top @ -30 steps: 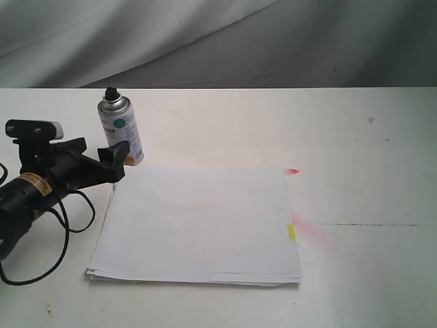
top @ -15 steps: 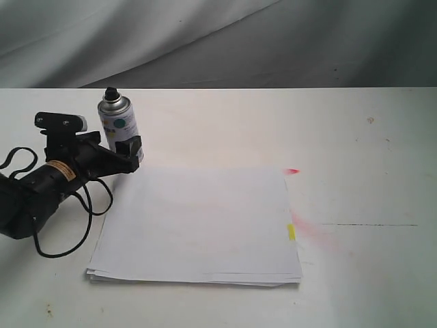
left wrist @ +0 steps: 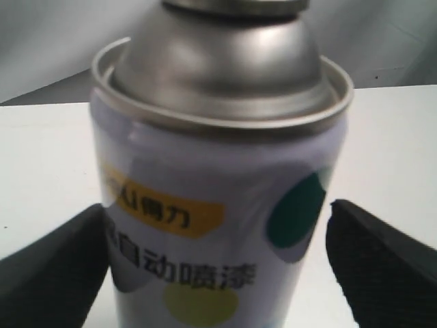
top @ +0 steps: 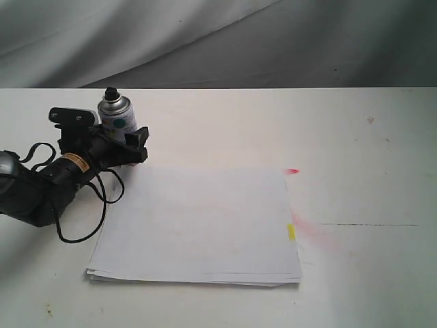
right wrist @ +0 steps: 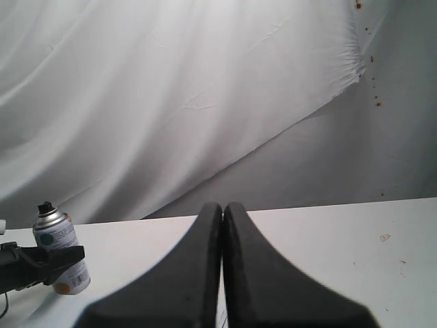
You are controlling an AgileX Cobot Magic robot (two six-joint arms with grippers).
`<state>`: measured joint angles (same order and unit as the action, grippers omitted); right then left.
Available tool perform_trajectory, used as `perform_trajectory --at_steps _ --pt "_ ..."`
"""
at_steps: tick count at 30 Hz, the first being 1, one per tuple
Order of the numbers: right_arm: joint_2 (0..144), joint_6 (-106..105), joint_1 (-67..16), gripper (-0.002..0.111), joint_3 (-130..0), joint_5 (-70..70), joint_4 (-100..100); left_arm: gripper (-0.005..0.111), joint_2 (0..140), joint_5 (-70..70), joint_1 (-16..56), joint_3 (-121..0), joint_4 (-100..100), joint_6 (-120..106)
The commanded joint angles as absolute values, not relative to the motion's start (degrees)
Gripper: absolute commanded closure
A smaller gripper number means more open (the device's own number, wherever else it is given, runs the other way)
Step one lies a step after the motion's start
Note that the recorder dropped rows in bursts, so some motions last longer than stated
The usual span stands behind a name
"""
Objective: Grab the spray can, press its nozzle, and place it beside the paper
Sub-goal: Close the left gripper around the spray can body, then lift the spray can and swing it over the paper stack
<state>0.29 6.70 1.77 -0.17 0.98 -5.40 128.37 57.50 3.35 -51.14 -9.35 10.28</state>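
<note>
The left gripper (top: 127,140) lies low over the white bench (top: 355,137) with its black fingers (top: 140,137) spread wide, and the spray can (top: 117,117) stands upright between them, one finger on each side of its lower body. From the left wrist view the can (left wrist: 218,171) fills the space between the pads of the gripper (left wrist: 218,270). A thin sliver of bench shows between one pad (left wrist: 382,266) and the can wall. The other pad (left wrist: 54,266) sits right at the wall, and I cannot tell whether it touches. The can's base rests on the bench. Its silver shoulder and black nozzle (top: 110,91) rise clear above the fingers. The paper (top: 198,222) lies flat near this gripper, with its nearest corner just beside the finger facing the room, and the stack spreads away from there. A small yellow mark (top: 291,232) sits on the paper's edge farthest from the gripper. A red spot (top: 292,171) and a faint pink smear (top: 317,232) stain the bench just beyond that edge. The right gripper (right wrist: 222,225) has its two fingers pressed together with nothing between them. It is well apart from the can (right wrist: 60,256), which its wrist view shows standing far across the bench.
</note>
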Motion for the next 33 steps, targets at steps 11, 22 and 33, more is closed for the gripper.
perform_trajectory --at_steps 11,22,33 --pt "0.0 6.7 2.1 0.108 0.0 1.3 -5.6 0.056 128.8 58.5 3.5 -51.6 -7.8 8.6" --pt "0.0 6.7 2.1 0.108 0.0 1.3 -5.6 0.107 123.0 52.5 3.5 -51.6 -9.0 8.4" --pt "0.0 6.7 2.1 0.108 0.0 1.3 -5.6 0.107 95.6 19.3 5.3 -51.6 -22.1 6.9"
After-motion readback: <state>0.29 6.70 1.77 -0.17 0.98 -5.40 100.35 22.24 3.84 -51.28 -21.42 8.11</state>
